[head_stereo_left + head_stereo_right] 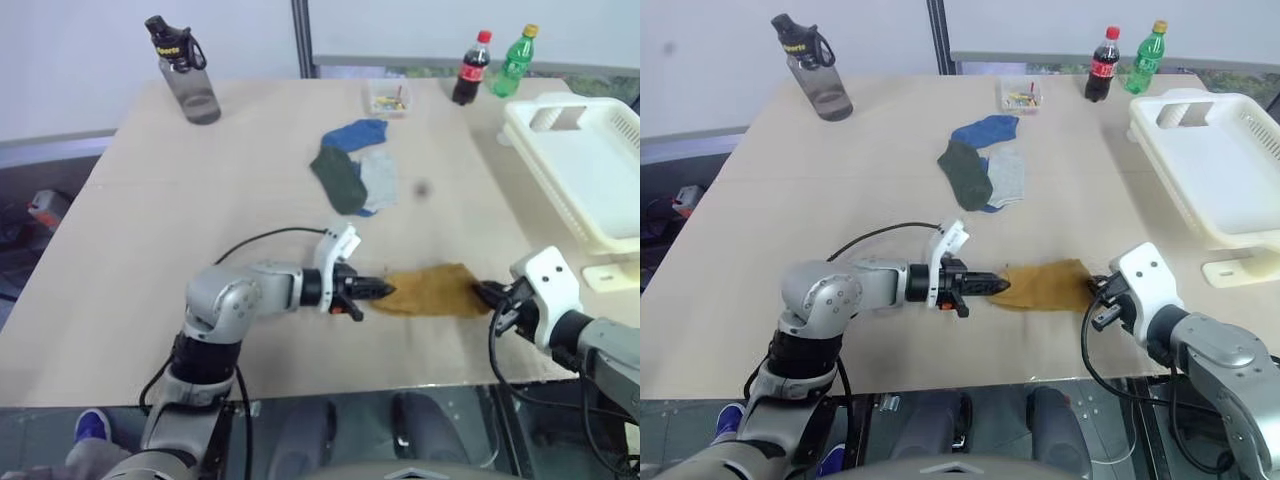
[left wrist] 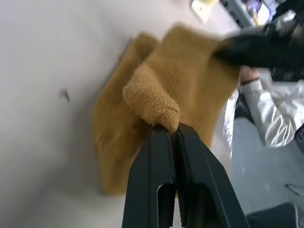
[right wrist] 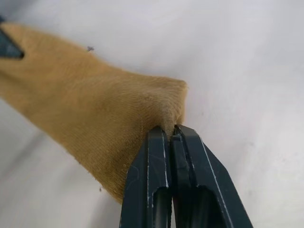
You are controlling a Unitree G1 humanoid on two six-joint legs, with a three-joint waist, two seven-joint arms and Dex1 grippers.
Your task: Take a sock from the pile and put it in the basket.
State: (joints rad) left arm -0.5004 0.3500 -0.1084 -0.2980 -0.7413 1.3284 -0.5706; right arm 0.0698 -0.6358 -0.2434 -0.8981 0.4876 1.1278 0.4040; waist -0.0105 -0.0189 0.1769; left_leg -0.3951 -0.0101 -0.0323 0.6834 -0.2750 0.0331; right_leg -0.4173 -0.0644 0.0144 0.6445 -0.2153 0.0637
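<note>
- You have the mustard sock [image 1: 428,291] pinched at both ends, low in the frame and a little right of centre, so it hangs stretched between the two arms rather than bunched.
- Your left gripper [image 1: 385,290] is clamped tight on the sock's left end; in the left wrist view its fingers [image 2: 156,190] are pressed together with a fold of yellow knit caught at the tips.
- Your right gripper [image 1: 481,293] is likewise closed on the sock's right end, and the right wrist view shows the fabric [image 3: 95,109] drawn into a pucker where its fingers [image 3: 164,190] bite.
- Holding both ends looks meant to keep the sock spread and under control.
- The pile [image 1: 354,165] sits above centre on the table [image 1: 150,260], well apart from your sock: blue, dark green and pale grey socks overlapping.
- The basket [image 1: 575,170] is at the right edge of the frame, upper right of your right gripper; that is where the sock should go.
- My guess is that letting go is the step in hand: both grippers need to open and leave the sock on the table.
- At the top of the frame stand a grey water bottle [image 1: 185,70], a small clear box [image 1: 387,98], a cola bottle [image 1: 470,68] and a green bottle [image 1: 515,60], all out of your path.
</note>
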